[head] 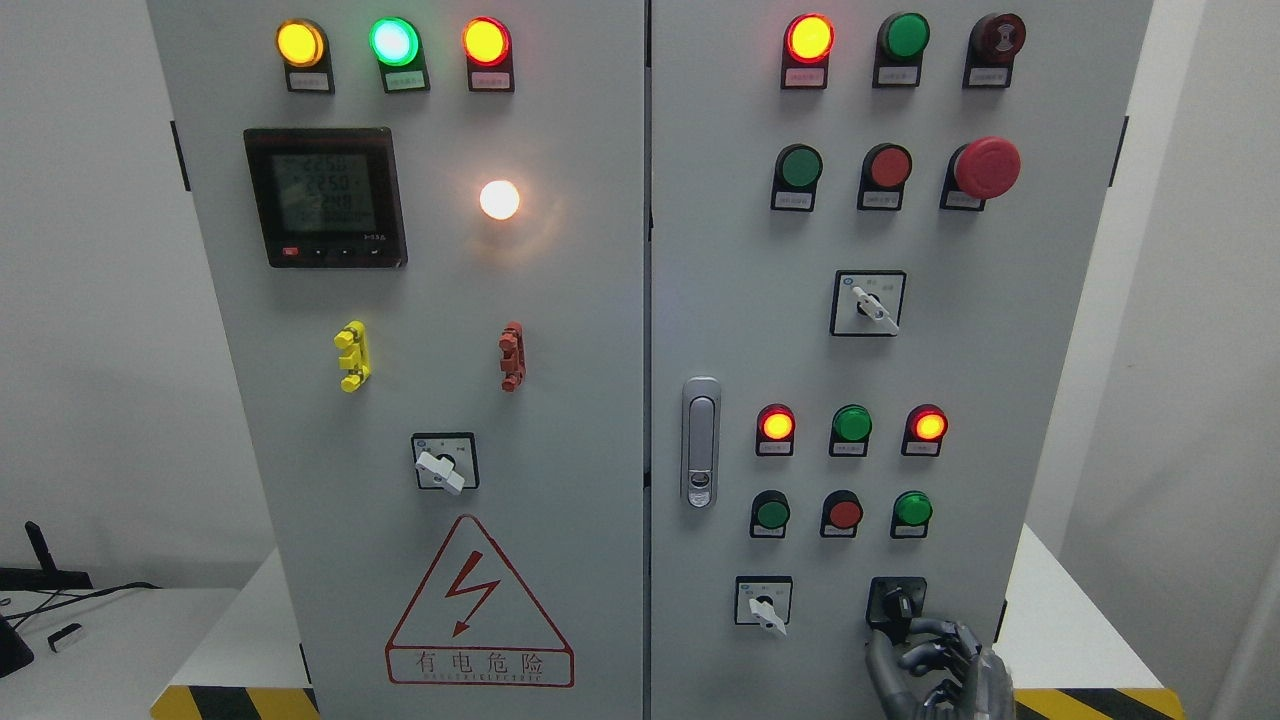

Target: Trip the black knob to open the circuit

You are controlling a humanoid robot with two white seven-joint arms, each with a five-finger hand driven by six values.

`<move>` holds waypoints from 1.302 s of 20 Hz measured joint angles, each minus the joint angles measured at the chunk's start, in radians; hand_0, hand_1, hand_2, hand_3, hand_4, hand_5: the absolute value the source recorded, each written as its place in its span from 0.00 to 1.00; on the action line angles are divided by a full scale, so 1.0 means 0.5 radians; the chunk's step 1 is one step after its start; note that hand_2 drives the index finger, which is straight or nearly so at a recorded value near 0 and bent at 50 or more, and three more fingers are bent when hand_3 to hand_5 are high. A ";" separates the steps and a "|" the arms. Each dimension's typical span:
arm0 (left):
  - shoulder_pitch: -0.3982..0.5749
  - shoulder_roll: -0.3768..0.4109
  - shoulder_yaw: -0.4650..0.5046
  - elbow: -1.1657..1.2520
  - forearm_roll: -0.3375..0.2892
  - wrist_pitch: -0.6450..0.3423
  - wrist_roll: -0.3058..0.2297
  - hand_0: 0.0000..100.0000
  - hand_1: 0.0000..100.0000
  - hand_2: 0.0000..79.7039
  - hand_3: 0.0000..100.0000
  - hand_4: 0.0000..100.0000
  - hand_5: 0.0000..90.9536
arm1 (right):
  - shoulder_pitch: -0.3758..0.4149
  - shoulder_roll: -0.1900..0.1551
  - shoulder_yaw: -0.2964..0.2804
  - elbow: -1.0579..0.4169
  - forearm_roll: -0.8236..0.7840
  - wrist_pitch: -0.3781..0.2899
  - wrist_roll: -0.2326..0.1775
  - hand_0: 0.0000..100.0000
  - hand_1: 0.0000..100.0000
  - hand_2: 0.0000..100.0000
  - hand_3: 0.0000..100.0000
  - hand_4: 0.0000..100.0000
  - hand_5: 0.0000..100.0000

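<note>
Cabinet [700,300] stood powered, lamps lit; black knob [897,603] sat low on the right door, beside a white selector switch [766,608]. Right hand [935,665] was just under the knob, fingers [925,630] curled and reaching its lower edge, but a firm grasp could not be confirmed. Judged: approach done, the turn itself not yet made.

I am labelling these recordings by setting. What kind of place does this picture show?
Probably an electrical training room or lab. A grey control cabinet stands on a white table, covered in lit lamps, push buttons and a high-voltage warning sign. The right hand reaches the black knob.
</note>
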 measured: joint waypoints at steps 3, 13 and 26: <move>0.000 0.000 0.000 0.000 0.000 0.000 0.000 0.12 0.39 0.00 0.00 0.00 0.00 | -0.003 0.000 0.000 0.004 0.000 0.000 0.001 0.32 0.74 0.51 0.77 0.75 0.87; 0.000 0.000 0.000 0.000 0.000 0.000 0.000 0.12 0.39 0.00 0.00 0.00 0.00 | -0.008 0.000 0.000 0.012 -0.058 0.001 0.001 0.31 0.72 0.53 0.78 0.76 0.87; 0.000 0.000 0.000 0.001 0.000 0.000 0.000 0.12 0.39 0.00 0.00 0.00 0.00 | -0.009 0.000 0.000 0.014 -0.078 0.002 0.001 0.30 0.71 0.54 0.80 0.76 0.87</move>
